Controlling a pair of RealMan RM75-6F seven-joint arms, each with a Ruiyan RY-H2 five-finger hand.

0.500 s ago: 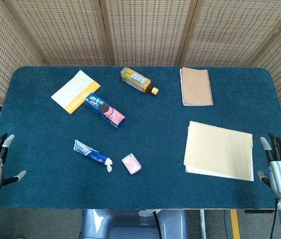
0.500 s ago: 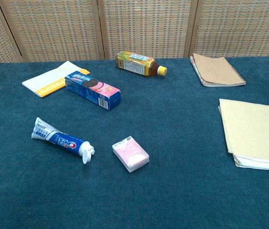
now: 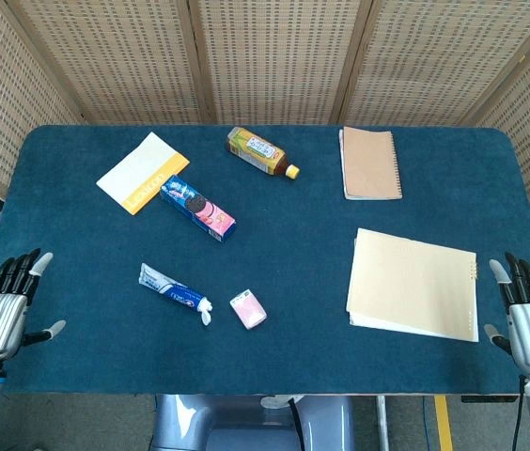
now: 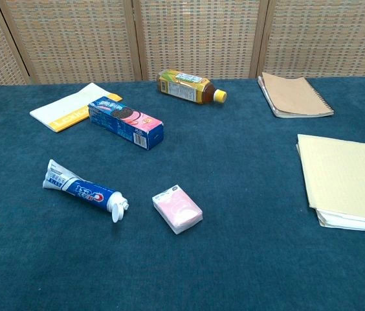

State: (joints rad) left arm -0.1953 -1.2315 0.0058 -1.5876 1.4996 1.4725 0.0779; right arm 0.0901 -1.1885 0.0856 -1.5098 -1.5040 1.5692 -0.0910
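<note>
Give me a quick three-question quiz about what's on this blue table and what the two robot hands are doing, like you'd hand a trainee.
1. True or false: the left hand is holding the toothpaste tube.
2. Which thing lies nearest the right hand? A) the tea bottle B) the yellow pad C) the cookie box
3. Fill in: the small pink packet lies just to the right of the toothpaste tube's ____ end.

Key
1. False; it holds nothing, fingers apart, at the table's left edge.
2. B
3. cap
</note>
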